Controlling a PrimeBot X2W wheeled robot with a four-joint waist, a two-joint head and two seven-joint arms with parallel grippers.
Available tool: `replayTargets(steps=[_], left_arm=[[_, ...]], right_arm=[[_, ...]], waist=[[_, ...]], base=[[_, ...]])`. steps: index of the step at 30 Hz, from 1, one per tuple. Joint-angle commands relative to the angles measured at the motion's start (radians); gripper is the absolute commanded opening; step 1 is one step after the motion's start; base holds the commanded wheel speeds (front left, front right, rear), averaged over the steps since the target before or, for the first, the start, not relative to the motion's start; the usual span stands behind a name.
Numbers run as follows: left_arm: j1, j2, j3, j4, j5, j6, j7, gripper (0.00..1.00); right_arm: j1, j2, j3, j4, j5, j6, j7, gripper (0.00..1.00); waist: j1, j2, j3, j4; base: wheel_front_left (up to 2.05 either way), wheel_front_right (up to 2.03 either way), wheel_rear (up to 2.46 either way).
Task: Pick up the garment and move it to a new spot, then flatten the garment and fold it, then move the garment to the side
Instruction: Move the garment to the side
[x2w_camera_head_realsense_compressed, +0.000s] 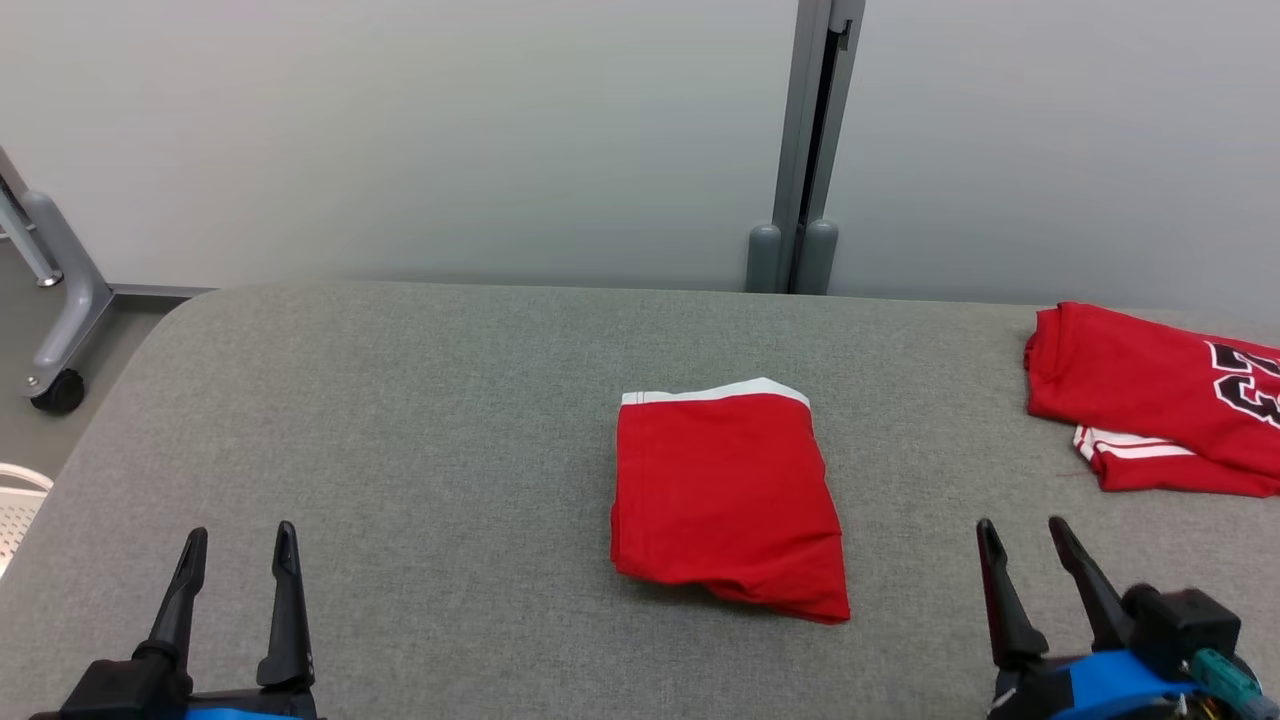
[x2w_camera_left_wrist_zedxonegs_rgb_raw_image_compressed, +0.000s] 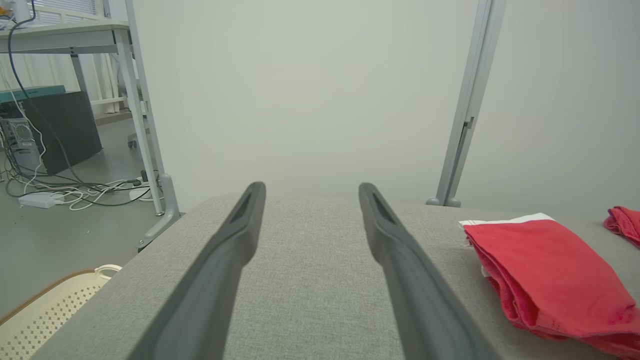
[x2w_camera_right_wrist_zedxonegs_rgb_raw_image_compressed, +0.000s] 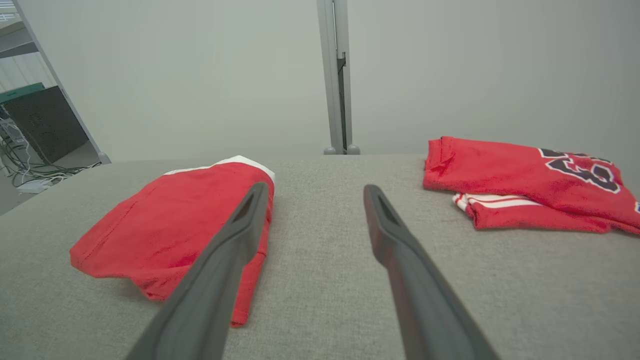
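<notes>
Two empty, spread tools: left gripper (x2w_camera_head_realsense_compressed: 242, 533) and right gripper (x2w_camera_head_realsense_compressed: 1021, 526) at near edge.
Folded red shorts (x2w_camera_head_realsense_compressed: 725, 495) lie centre of grey table (x2w_camera_head_realsense_compressed: 400, 400), untouched; fold looks done, probably staged for the shift toward red jersey (x2w_camera_head_realsense_compressed: 1150, 400) far right.

grey fabric-covered table (x2w_camera_head_realsense_compressed: 400, 420), far-left corner rounded. folded red garment (x2w_camera_head_realsense_compressed: 725, 500) lies flat near centre, white band on its far edge. at the right edge a red jersey (x2w_camera_head_realsense_compressed: 1140, 390) with number print lies over a red white-striped piece (x2w_camera_head_realsense_compressed: 1130, 462), well apart from the garment.
</notes>
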Motion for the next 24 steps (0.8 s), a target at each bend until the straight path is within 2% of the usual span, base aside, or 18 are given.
replayTargets(steps=[1, 9, 14, 15, 24], left_arm=[[-0.020, 0.002, -0.002, 0.000, 0.000, 0.002, -0.004, 1.00], [-0.064, -0.005, -0.022, 0.014, -0.004, 0.005, -0.031, 1.00], [-0.110, -0.010, -0.033, 0.040, -0.009, 0.006, -0.052, 1.00], [-0.127, -0.012, -0.040, 0.054, -0.012, 0.004, -0.061, 1.00], [-0.180, -0.028, -0.058, 0.113, -0.018, 0.004, -0.100, 1.00]], right_arm=[[-0.045, 0.000, 0.008, 0.004, -0.005, 0.000, -0.009, 1.00], [-0.316, -0.032, 0.112, 0.099, 0.001, 0.000, 0.024, 1.00], [-0.476, -0.064, 0.165, 0.250, 0.004, 0.000, 0.050, 1.00], [-0.515, -0.076, 0.182, 0.323, 0.001, 0.000, 0.060, 1.00], [-0.566, -0.084, 0.244, 0.604, 0.014, 0.000, 0.050, 1.00]], waist=[[0.0000, 0.0000, 0.009, 0.010], [0.0000, 0.0000, 0.088, 0.039], [0.0000, 0.0000, 0.144, 0.065], [0.0000, 0.0000, 0.164, 0.077], [0.0000, 0.0000, 0.222, 0.110]], base=[[0.00, 0.00, 0.00], [0.00, 0.00, 0.00], [0.00, 0.00, 0.00], [0.00, 0.00, 0.00], [0.00, 0.00, 0.00]])
